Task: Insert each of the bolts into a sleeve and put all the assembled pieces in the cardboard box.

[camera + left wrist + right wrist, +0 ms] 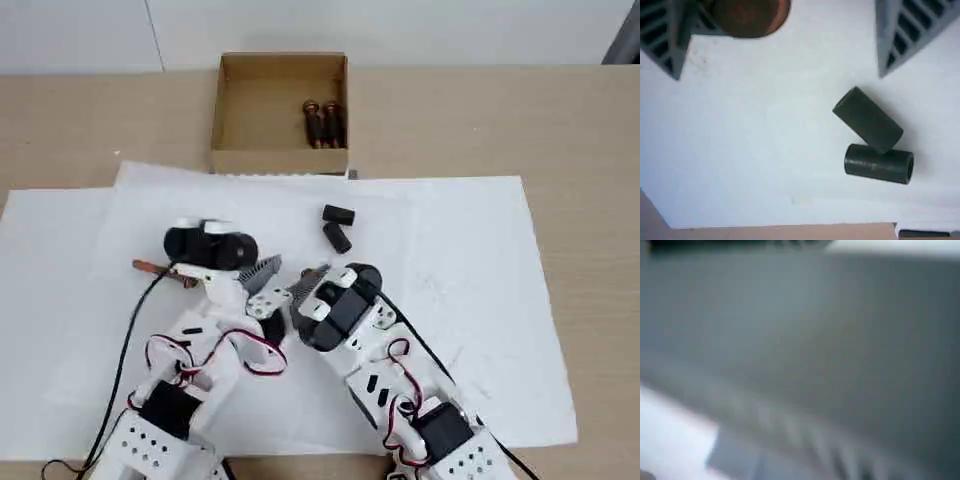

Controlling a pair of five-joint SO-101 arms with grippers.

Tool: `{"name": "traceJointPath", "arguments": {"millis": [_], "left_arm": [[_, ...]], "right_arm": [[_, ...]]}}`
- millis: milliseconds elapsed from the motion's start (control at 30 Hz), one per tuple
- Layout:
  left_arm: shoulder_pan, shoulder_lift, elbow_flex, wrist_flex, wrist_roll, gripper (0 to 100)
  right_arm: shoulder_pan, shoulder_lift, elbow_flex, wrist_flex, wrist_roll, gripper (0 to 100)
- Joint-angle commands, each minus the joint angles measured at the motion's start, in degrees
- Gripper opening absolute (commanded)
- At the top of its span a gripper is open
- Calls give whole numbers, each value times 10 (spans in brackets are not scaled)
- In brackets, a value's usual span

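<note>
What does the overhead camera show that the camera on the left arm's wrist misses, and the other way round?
Overhead adds the cardboard box holding two assembled pieces, the left arm and right arm, and a bolt lying on the white paper beside the left arm. The left wrist camera adds the left gripper, fingers spread wide, and a round copper-brown shape close to the lens, possibly a bolt head. Both show the two black sleeves close together on the paper.
</note>
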Motion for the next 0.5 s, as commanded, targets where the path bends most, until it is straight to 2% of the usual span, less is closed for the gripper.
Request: {"name": "traceJointPath", "arguments": {"millis": [0,100,200,400,467], "left_arm": [[-3,-8,-74,41,-4,240],[-7,-8,-104,73,-4,239],[-44,-8,-116,91,-5,226],[-173,-8,-105,91,-28,0],[-207,-8,-96,94,-77,19]], "right_arm": [[5,-9,-8,-15,0,3],[6,-9,-8,-15,0,3],[7,-9,-8,-15,0,2],[51,-9,0,-17,4,2],[76,-9,0,-15,1,2]]}}
